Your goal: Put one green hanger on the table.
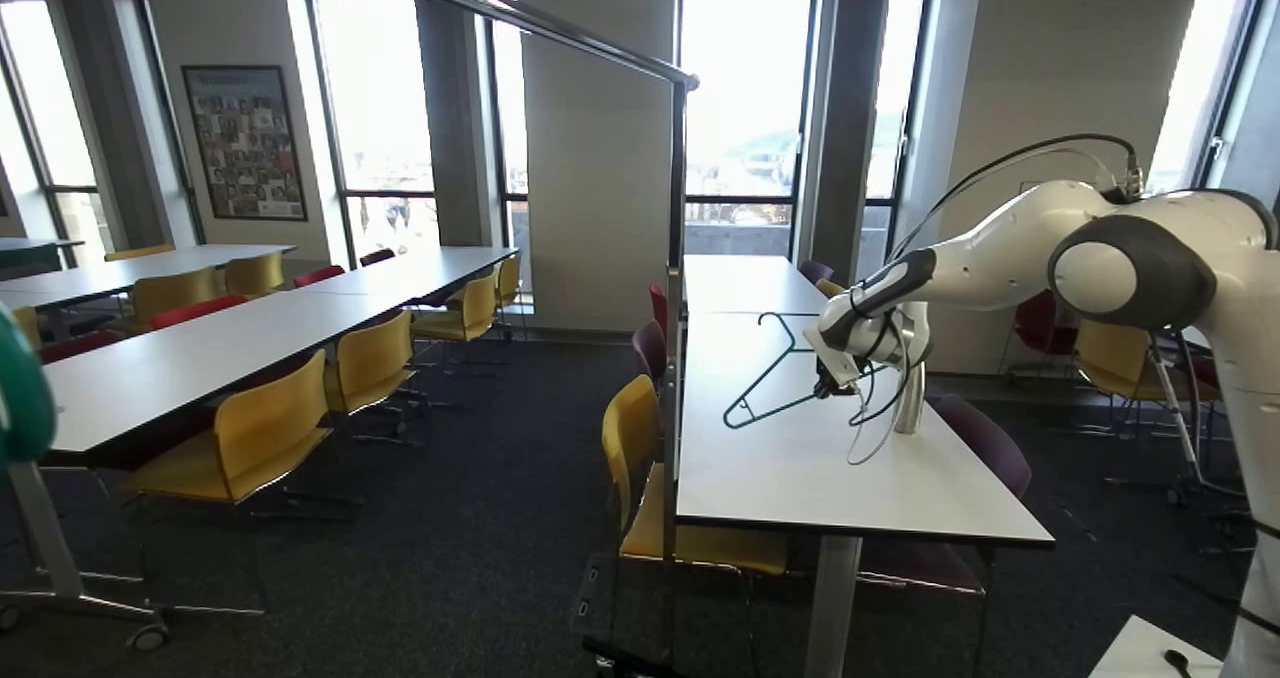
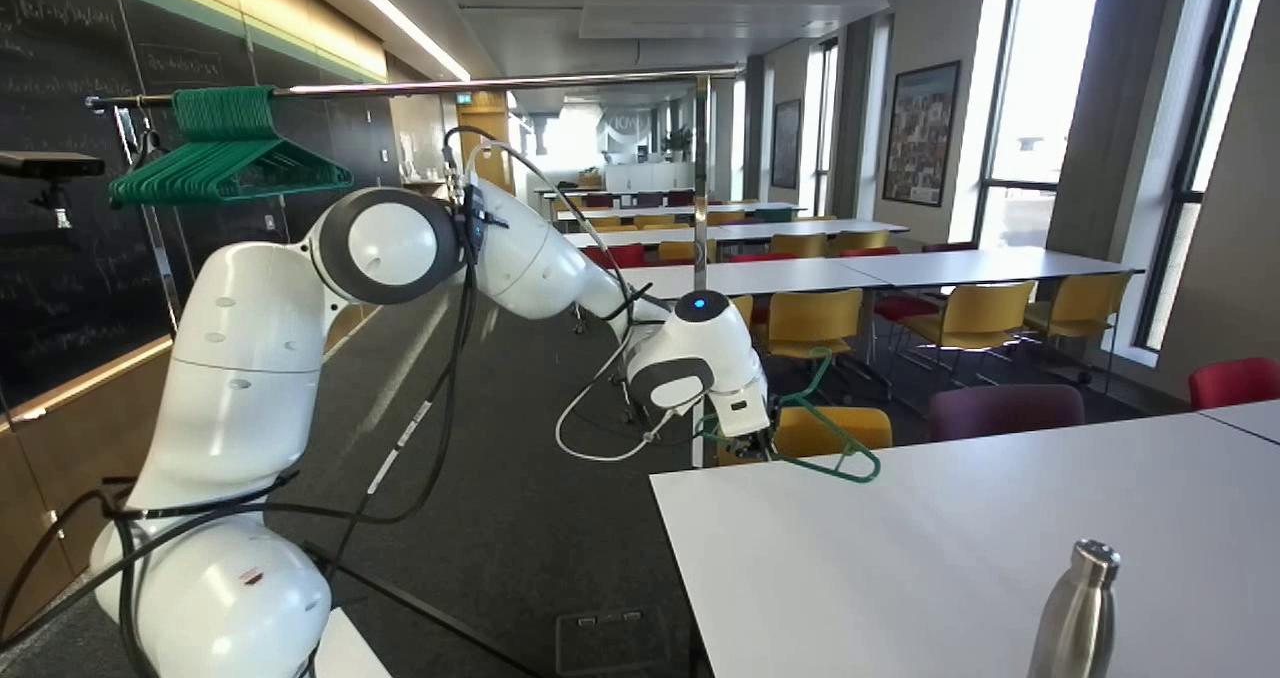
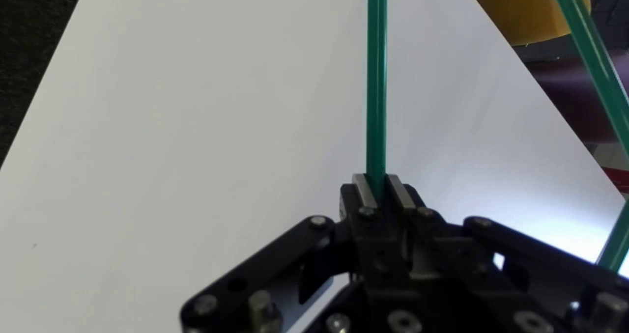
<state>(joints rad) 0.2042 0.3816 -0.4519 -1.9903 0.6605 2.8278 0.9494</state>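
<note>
White table (image 3: pixel 196 126) spreads open below the jaws to edges on either side; Robotiq gripper (image 3: pixel 381 188) clenched on one bar of the green clothes hanger (image 3: pixel 376 87), cropped in the wrist view; hanger–table contact indistinct.

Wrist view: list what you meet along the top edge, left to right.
Dark floor, flat white tabletop, straight bar of the slim green hanger, tabletop again, curved yellow chair, the hanger's slanting bar in front of the chair, more of the chair; beyond that, too dark to tell.
</note>
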